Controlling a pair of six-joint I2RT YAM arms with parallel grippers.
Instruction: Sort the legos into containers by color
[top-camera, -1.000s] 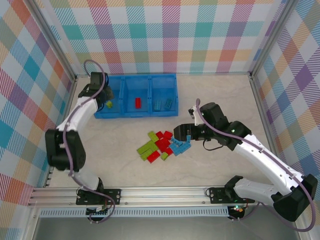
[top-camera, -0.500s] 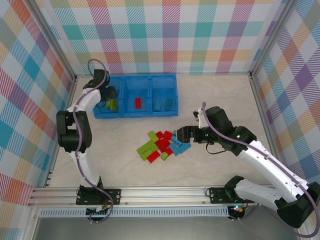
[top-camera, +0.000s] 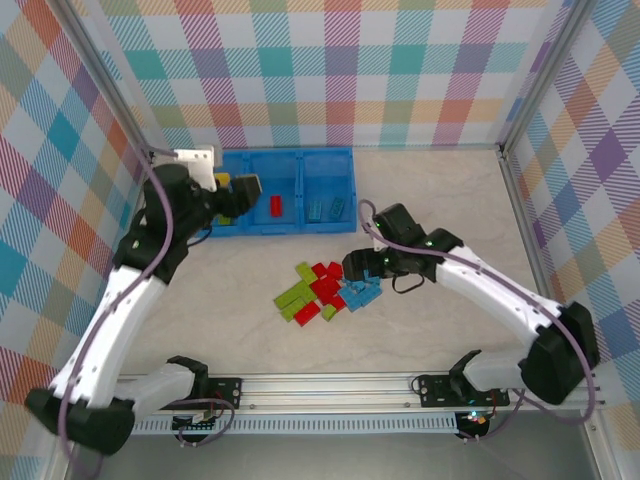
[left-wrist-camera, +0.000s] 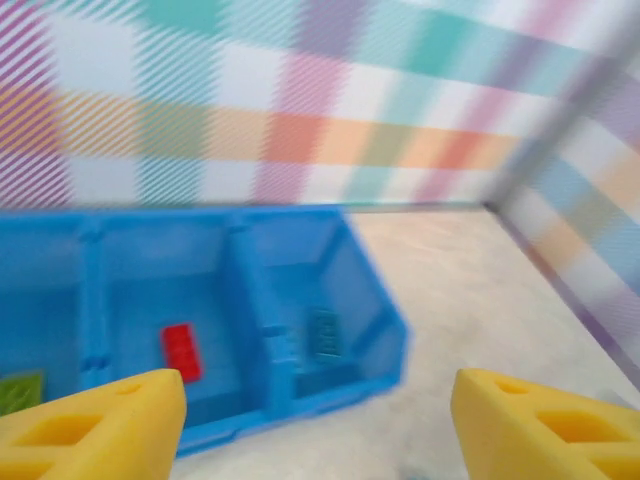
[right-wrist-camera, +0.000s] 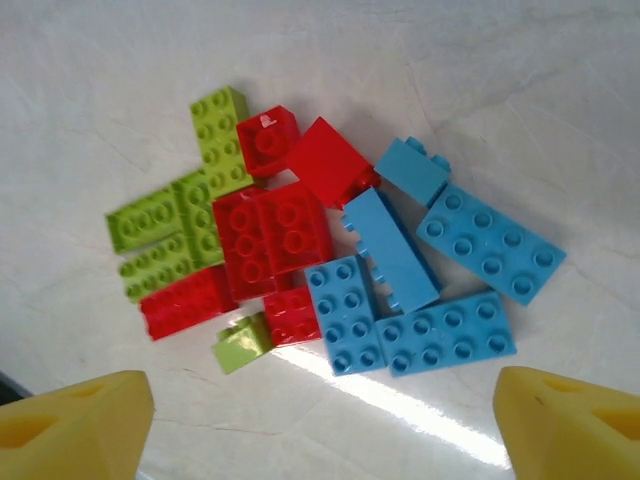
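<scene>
The containers are one bright blue tray (top-camera: 300, 228) of three compartments at the back left. My left gripper (top-camera: 232, 195) hovers open over its left end with nothing between the yellow fingers (left-wrist-camera: 90, 425). The left wrist view of the tray (left-wrist-camera: 375, 330) has a green lego (left-wrist-camera: 20, 390) in the left compartment, a red one (left-wrist-camera: 182, 351) in the middle and a blue one (left-wrist-camera: 322, 332) in the right. A loose pile of legos (top-camera: 325, 290) lies mid-table. My right gripper (top-camera: 358, 268) is open above its blue bricks (right-wrist-camera: 430, 290), beside red (right-wrist-camera: 270, 235) and green ones (right-wrist-camera: 180, 225).
Plaid walls and metal posts close in the table on three sides. The arm bases sit on a rail (top-camera: 320, 385) at the near edge. Bare tabletop (top-camera: 440, 190) stretches to the right of the tray.
My left gripper has opened, let go of a green lego in the left compartment and drawn back from it. My right gripper has come down over the pile's blue bricks.
</scene>
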